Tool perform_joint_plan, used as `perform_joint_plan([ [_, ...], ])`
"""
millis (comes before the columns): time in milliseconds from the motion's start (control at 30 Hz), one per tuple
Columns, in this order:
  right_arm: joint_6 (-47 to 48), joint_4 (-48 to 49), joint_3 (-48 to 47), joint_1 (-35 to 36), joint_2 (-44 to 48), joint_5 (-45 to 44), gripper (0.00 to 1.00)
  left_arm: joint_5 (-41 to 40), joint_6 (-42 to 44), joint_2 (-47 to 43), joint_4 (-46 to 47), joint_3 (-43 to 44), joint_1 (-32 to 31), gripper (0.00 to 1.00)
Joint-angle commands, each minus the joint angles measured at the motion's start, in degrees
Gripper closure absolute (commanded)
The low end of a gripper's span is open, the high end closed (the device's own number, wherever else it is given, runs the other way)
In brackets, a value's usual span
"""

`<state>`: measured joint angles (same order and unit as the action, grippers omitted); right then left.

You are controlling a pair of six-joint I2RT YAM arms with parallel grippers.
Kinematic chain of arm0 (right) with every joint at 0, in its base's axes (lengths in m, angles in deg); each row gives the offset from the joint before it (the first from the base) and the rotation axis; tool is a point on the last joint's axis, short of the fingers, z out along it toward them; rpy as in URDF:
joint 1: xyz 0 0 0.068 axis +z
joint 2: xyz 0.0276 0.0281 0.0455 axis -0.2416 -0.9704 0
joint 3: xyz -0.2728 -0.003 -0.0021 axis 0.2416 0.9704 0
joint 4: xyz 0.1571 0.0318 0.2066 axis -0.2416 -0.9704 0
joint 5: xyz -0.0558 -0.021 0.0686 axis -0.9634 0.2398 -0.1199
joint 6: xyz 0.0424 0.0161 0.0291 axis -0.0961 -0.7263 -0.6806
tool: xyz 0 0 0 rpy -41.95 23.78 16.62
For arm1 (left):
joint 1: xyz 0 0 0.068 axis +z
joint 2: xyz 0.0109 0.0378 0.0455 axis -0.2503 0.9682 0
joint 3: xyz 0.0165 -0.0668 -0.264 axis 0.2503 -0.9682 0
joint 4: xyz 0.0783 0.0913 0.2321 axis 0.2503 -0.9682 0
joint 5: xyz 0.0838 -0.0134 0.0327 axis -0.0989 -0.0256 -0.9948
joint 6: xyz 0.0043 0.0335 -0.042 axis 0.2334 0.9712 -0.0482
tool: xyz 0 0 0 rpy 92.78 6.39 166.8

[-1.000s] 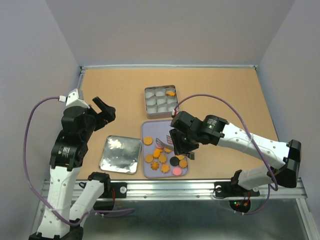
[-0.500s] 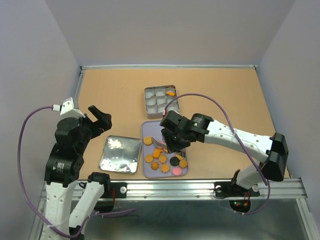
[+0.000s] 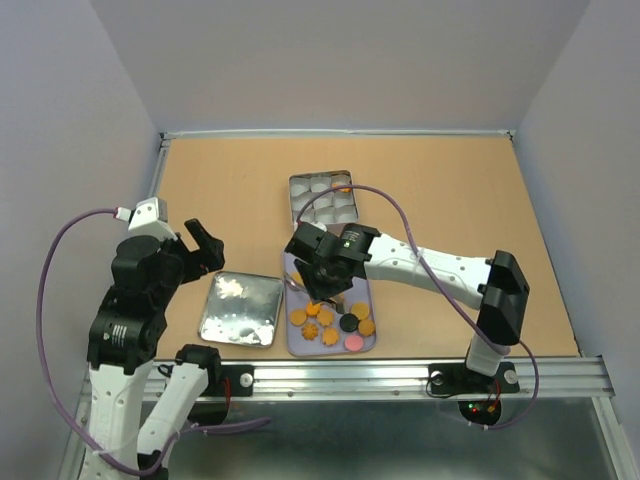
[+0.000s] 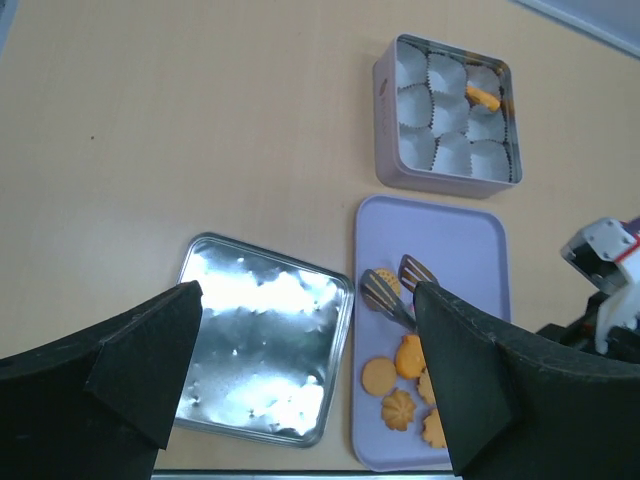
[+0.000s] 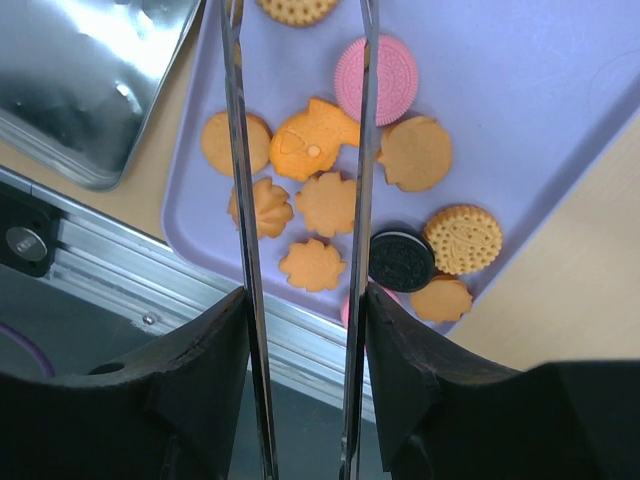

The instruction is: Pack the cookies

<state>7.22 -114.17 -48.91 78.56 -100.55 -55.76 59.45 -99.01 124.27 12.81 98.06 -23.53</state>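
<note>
The cookies (image 5: 328,203) lie loose on a lavender tray (image 5: 520,90) at the near side of the desk (image 3: 230,190), about 12 of them. Most are orange-brown: plain rounds, scalloped flower shapes, a ribbed shell-like piece and an animal-shaped cookie (image 5: 310,140) with a small pale spot. A pink sandwich round (image 5: 375,78) with an embossed face lies beside the animal shape. A black sandwich round (image 5: 400,258) sits touching a paler round with a patterned top (image 5: 462,238). A 2nd pink piece is mostly hidden at the tray's near edge.

The right gripper (image 5: 303,300) hangs over the tray, its jaws clenched on a pair of metal tongs (image 4: 378,292) whose 2 thin blades run out over the cookies. A round biscuit (image 5: 295,8) lies between the tong tips; whether it is pinched cannot be told.

Just beyond the tray stands a square tin (image 4: 384,120) lined with 9 white paper cups (image 4: 450,155). 1 orange cookie (image 4: 483,97) rests in a cup at its far right corner. The tin's shiny lid (image 3: 240,310) lies flat just left of the tray.

The left gripper (image 3: 207,243) hovers above the desk left of the lid, jaws spread wide and holding nothing.
</note>
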Motion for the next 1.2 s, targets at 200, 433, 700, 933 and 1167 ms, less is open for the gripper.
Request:
perform_joint_plan([
  [200,-0.09,-4.33,-9.64,2.13,-6.16,-2.83,0.48,2.15,3.53,-2.79,1.17,0.09,-0.45,0.01],
  [433,-1.58,-5.40,-7.02,2.66,-4.41,-2.65,0.48,2.15,3.62,-4.29,0.91,-0.34,-0.72,0.01],
  [700,-3.25,-6.01,-5.78,3.80,-1.68,-0.81,0.48,2.15,3.35,-5.08,1.17,-0.78,-0.72,0.01],
  [933,-5.45,-6.01,-3.50,5.91,-1.51,-1.16,0.48,2.15,3.26,-5.34,1.26,-0.87,-0.72,0.01],
  [1167,-7.21,-6.19,-4.46,5.91,-3.09,-4.32,0.48,2.15,3.18,-6.40,0.91,-0.96,-0.72,0.01],
])
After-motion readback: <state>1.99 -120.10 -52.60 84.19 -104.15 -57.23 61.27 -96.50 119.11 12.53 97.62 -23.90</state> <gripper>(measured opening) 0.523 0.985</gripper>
